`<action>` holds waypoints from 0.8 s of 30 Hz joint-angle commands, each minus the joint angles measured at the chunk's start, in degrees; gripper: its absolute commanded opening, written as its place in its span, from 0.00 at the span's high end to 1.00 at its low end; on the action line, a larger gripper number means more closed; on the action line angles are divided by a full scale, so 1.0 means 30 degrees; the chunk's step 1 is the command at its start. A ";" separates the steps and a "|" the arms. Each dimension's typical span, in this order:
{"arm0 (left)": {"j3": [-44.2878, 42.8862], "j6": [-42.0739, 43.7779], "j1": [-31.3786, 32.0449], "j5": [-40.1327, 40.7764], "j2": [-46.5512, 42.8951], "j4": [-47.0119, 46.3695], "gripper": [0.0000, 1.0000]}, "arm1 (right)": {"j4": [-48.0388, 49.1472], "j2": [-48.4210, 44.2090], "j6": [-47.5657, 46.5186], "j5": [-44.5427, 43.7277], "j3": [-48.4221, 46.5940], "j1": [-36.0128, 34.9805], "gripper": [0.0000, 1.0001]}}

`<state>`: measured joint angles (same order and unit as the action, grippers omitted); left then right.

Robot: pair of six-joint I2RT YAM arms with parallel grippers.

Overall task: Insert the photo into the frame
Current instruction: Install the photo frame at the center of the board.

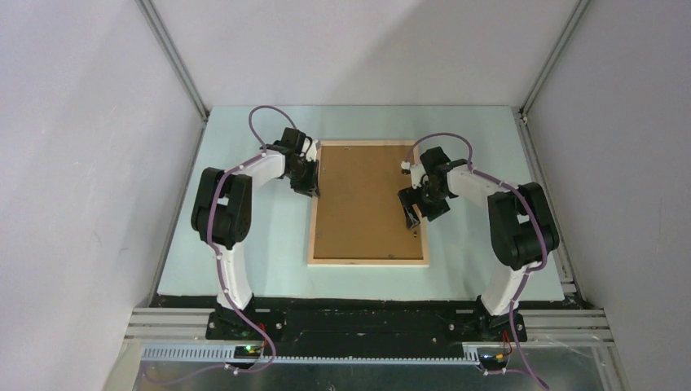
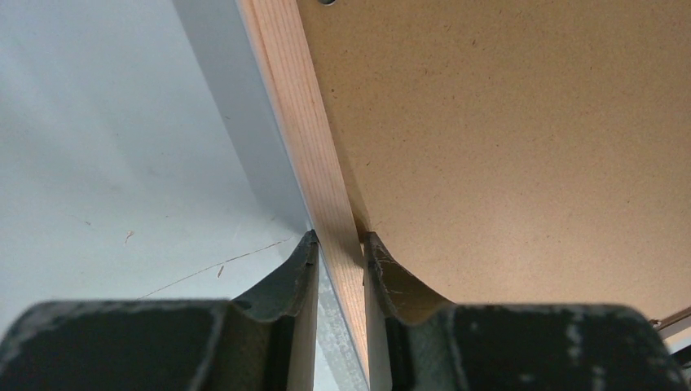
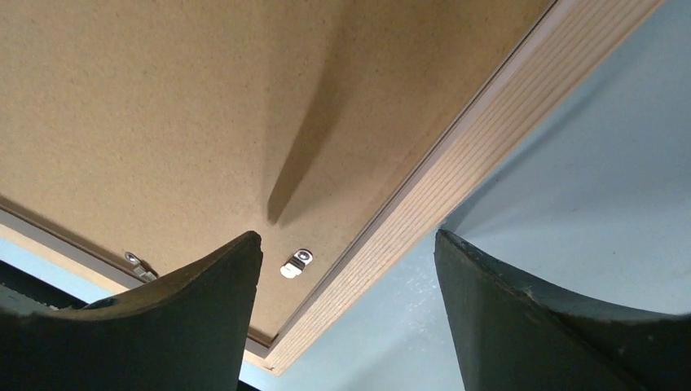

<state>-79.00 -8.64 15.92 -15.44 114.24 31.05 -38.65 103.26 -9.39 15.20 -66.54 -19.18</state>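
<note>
- Bench point(image 1: 269, 252): pale and flat, running under both tools.
- Frame point(image 1: 368, 261): lies face down on the bench between the two tools, pale wood back edges up. Its left rail passes between the left tool's fingers. Its right rail runs under the right tool's gap.
- Backing board point(image 1: 367, 204): plain brown, seated in the frame's recess, inboard of both tools.
- Photo: not in view from any camera. Cannot tell whether it lies under the board or elsewhere.
- Left tool point(image 2: 338, 244): clamped on the frame's left rail, one finger on the outer face, the other at the inner edge by the board.
- Right tool point(image 3: 346, 243): fingers well apart, holding nothing. One finger hangs over the board, the other over the bench outside the rail.
- Clip point(image 3: 297, 262): small metal tab on the board, just beside the right tool's inboard finger, near the rail. A second tab point(image 3: 138, 262) sits farther off.

Handling, as I judge it:
- The frame is stiff, but its pane is fragile, so grip the wood rails only.
- The board is light and rigid, and should lift at an edge once the tabs are turned aside.
- The tabs are tiny, so nudge them with a single fingertip.
- The photo will be limp and easily creased, so take it by the border.
</note>
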 commanded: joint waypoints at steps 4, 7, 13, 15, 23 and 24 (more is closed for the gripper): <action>0.0108 0.0530 0.0523 -0.1005 0.0216 0.0267 1.00 | -0.0370 -0.1178 -0.0623 -0.0744 0.1099 -0.0541 0.19; 0.0102 0.0537 0.0537 -0.1001 0.0213 0.0263 1.00 | -0.0131 -0.1448 -0.0607 -0.1093 0.1360 -0.0784 0.19; 0.0122 0.0580 0.0526 -0.0924 0.0159 0.0284 1.00 | 0.0184 -0.1524 -0.0549 -0.1671 0.1485 -0.1164 0.23; 0.0114 0.0594 0.0541 -0.0907 0.0155 0.0285 1.00 | 0.0219 -0.1536 -0.0623 -0.1731 0.1584 -0.1253 0.24; 0.0081 0.0596 0.0523 -0.0974 0.0242 0.0304 1.00 | 0.0341 -0.1557 -0.0710 -0.1874 0.1642 -0.1355 0.34; 0.0083 0.0596 0.0523 -0.0975 0.0242 0.0297 1.00 | 0.0329 -0.1553 -0.0746 -0.1874 0.1636 -0.1363 0.36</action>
<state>-79.00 -8.54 15.94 -15.42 114.24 31.03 -38.24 100.18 -10.76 10.94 -62.43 -22.83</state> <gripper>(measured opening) 0.254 0.673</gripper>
